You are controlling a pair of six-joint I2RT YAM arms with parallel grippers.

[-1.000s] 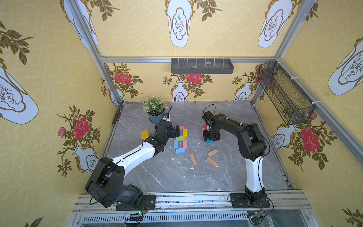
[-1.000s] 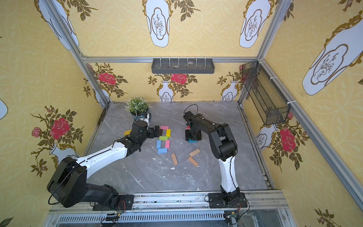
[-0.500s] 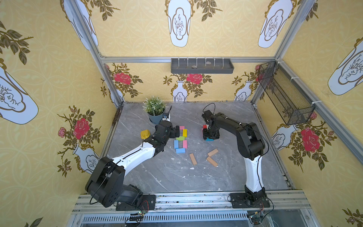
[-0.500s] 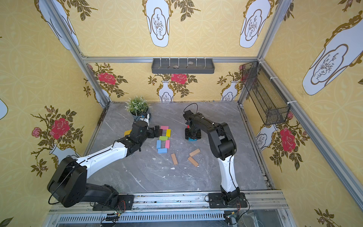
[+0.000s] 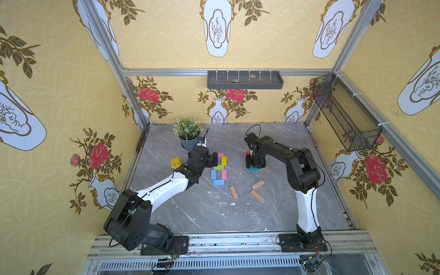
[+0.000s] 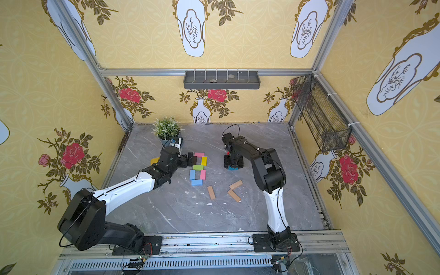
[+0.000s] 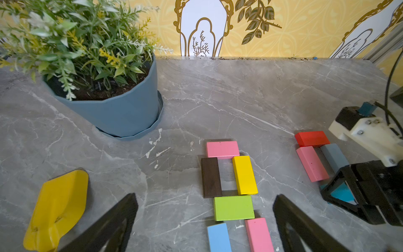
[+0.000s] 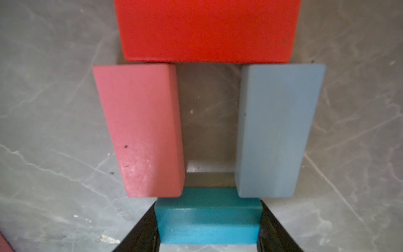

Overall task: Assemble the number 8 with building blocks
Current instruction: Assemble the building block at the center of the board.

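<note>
- Three tan wood blocks (image 5: 234, 192) lay flat and scattered on the grey marble worktop (image 5: 214, 219), nearest the arms' bases.
- Just beyond them, seven coloured building blocks lay flat in the shape of an 8. A light-blue foot block (image 5: 218, 182) closed the near end. A blue side block (image 5: 213, 174) and a pink side block (image 5: 224, 174) flanked a small gap, with a green crossbar (image 5: 218, 167) across the middle. A yellow block (image 5: 224, 161) and a dark brown block (image 7: 210, 176) formed the upper sides, capped by a pink top block (image 5: 220, 154).
- The left hand (image 7: 206, 197) hung low over that figure, its fingers spread wide and pinching nothing.
- To the robot's right, well apart from the figure, the right hand (image 8: 208, 218) pointed downward and pinched a teal block (image 8: 207, 233) by its short ends. Whether the block rested on the worktop could not be told.
- Just past the teal block, a rose-pink block (image 8: 139, 131) and a grey-blue block (image 8: 274, 131) lay side by side with bare worktop between them. A red block (image 8: 207, 30) crossed their far ends.
- A yellow scoop-shaped toy (image 5: 175, 162) sat beside the left arm's wrist, on the robot's left.
- A potted plant (image 5: 188, 133) in a blue-grey pot stood near the back wall.
- A grey tray (image 5: 245, 81) hung on the back wall, and a black mesh basket (image 5: 345, 119) hung on the right-hand wall.
</note>
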